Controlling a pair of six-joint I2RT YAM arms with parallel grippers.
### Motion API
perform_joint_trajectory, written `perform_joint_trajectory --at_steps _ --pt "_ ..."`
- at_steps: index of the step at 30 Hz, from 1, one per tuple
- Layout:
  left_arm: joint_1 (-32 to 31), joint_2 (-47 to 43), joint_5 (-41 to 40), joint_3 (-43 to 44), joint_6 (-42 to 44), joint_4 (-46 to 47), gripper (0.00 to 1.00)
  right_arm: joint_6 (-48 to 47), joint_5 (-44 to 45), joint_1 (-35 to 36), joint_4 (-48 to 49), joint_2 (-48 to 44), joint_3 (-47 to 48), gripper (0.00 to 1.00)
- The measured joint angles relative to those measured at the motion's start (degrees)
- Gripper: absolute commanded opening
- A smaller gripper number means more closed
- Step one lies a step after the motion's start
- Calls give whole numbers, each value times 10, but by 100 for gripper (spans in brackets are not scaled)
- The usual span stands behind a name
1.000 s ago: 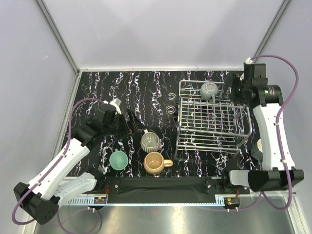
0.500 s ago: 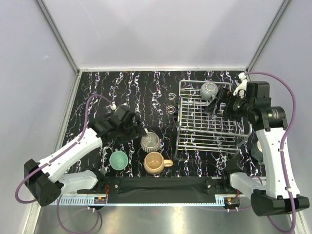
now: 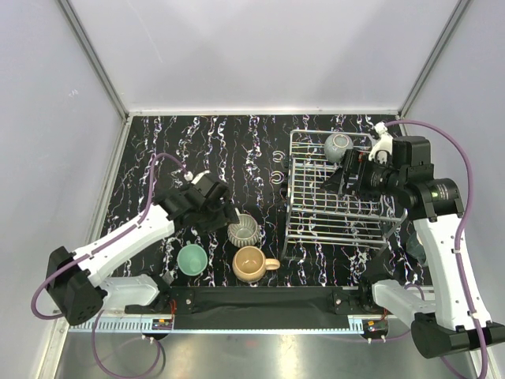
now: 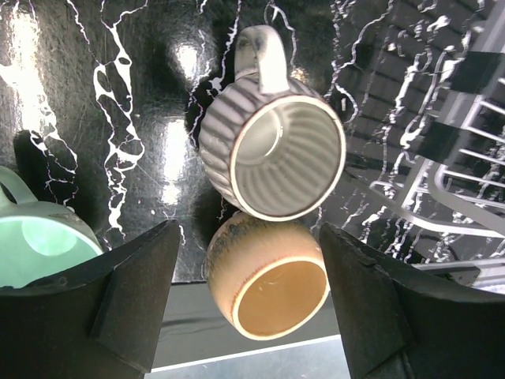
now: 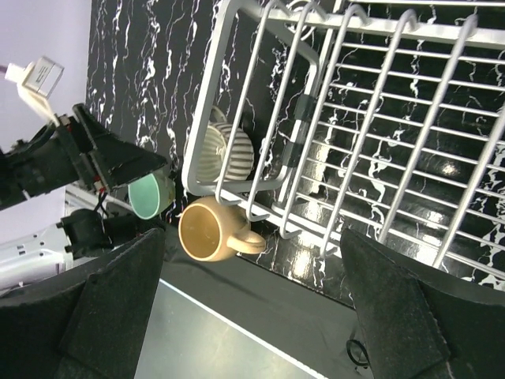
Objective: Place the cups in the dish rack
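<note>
Left fingers spread, ribbed cup at frame centre; right fingers spread over dish rack. Only the top view shows the grey-green cup racked, upper right.

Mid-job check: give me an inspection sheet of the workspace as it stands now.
Surface: black table with white marbling.
Job's things: grey-green cup in the dish rack; striped cup, teal-green cup and tan cup on the table.
Clutter: two small rings left of the rack.
Grippers: left gripper open above the striped cup; right gripper open, empty, over the rack.
Cables: purple cables looping off both arms, clear of the cups.
Surroundings: pale walls; dark beam, rails and shiny metal surface at the front; dark-green glass item right of the rack.
</note>
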Motion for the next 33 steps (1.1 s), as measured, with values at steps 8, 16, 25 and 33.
perform_joint_trajectory --at_steps 8,16,25,33 --pt "0 14 -1 -27 18 22 76 -5 -5 23 0 3 -5 100" --pt "0 33 0 -48 30 64 75 -4 -14 26 -1 6 -5 100" --pt "0 4 -15 -79 27 75 76 3 -27 49 -1 17 0 100" --pt "-1 -182 -53 -99 24 80 75 42 58 242 0 102 92 100"
